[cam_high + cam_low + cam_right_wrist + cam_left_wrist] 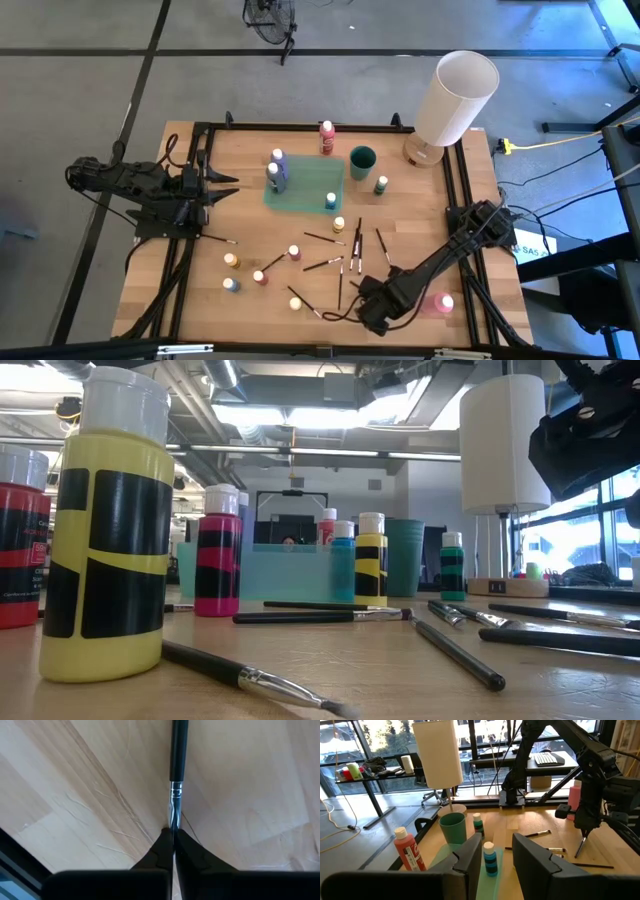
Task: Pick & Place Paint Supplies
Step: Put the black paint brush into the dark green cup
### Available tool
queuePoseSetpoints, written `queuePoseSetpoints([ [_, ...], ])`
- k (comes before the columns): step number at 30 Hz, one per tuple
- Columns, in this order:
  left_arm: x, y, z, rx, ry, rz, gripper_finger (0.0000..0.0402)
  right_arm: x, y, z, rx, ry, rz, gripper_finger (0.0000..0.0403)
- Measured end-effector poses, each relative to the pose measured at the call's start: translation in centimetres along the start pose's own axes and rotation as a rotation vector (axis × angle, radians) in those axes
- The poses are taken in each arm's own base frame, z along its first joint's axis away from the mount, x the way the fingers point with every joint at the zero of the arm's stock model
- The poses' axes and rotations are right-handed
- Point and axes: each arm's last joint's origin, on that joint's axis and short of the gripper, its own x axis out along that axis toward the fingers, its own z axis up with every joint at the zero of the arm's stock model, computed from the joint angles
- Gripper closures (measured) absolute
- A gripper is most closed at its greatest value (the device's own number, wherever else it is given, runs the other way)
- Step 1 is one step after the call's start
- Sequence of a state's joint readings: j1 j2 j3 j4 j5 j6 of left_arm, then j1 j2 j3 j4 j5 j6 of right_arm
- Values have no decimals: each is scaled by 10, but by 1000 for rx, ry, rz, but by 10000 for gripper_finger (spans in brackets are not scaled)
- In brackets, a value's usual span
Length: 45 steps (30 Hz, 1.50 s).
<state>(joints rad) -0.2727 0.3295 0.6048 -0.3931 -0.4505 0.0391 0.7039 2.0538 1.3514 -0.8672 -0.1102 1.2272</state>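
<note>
my r gripper [173, 842] is pinched shut on a paintbrush [177, 755], fingertips [161, 847] meeting at the silver ferrule w/ the black handle running away over the light wood tabletop [75, 785]. dark table edge at one corner.

- The thin dark-handled brush [176, 765] in the right claw [173, 845] is cut off; its bristle tip hides between the fingers.
- A red white-capped paint bottle [20, 535] at the low view's left edge is half cropped.
- The right claw's tips hide beneath its arm from above.
</note>
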Motion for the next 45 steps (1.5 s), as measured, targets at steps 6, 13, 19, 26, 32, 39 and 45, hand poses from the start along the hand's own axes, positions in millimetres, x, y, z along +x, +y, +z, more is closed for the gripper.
queuePoseSetpoints([
  [6,0,0,0,0,0,0,297,-8,2,4,35,32,-2,401],
  [13,0,0,0,0,0,0,297,-29,0,0,51,74,-128,402],
  [19,0,0,0,0,0,0,297,-49,0,1,66,88,-177,403],
  [26,0,0,0,0,0,0,297,-83,-2,5,85,71,-262,403],
  [32,0,0,0,0,0,0,297,-115,-2,15,43,-36,-278,403],
  [39,0,0,0,0,0,0,297,-147,-3,39,-66,-256,-268,402],
  [45,0,0,0,0,1,0,297,-171,-9,59,-155,-352,-265,402],
])
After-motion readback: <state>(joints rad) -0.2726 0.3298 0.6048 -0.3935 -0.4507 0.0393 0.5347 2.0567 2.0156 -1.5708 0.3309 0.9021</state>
